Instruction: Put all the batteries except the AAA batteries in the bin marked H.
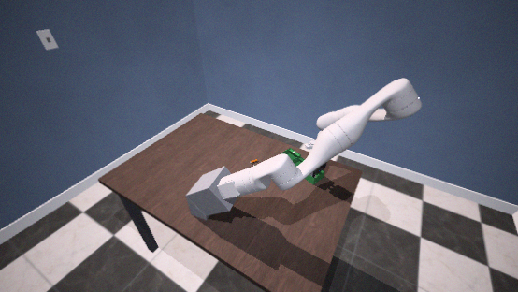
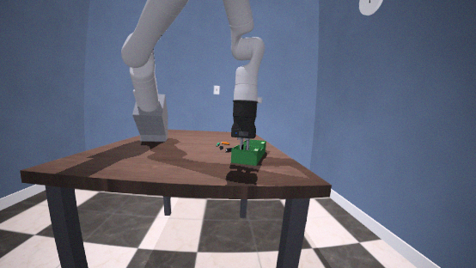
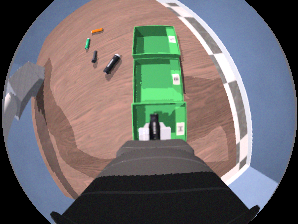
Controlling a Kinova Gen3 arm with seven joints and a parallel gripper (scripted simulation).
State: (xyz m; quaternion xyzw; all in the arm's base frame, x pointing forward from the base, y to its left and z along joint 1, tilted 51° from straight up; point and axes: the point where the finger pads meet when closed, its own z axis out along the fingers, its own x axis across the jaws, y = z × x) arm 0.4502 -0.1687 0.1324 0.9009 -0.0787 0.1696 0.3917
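A green bin [image 3: 157, 86] [image 2: 245, 158] [image 1: 293, 154] with three compartments in a row stands near the table's right edge; small white labels sit on its right side, too small to read. My gripper [image 3: 154, 128] [image 2: 245, 146] is shut on a small dark battery [image 3: 154, 127] and hangs with its fingertips at rim height over the bin's nearest compartment. Left of the bin lie a larger black battery [image 3: 111, 63] [image 2: 227, 149], a small black one [image 3: 93, 56], a green one [image 3: 87, 44] and an orange one [image 3: 99, 31] [image 1: 253, 161]. In the top view the arm hides the gripper.
The brown table [image 2: 172, 173] [image 1: 178, 159] carries the arm's grey base block [image 2: 150, 121] [image 1: 208, 193] at its far left side. The table's edge runs close along the bin's right side [image 3: 220, 110]. Blue walls stand behind.
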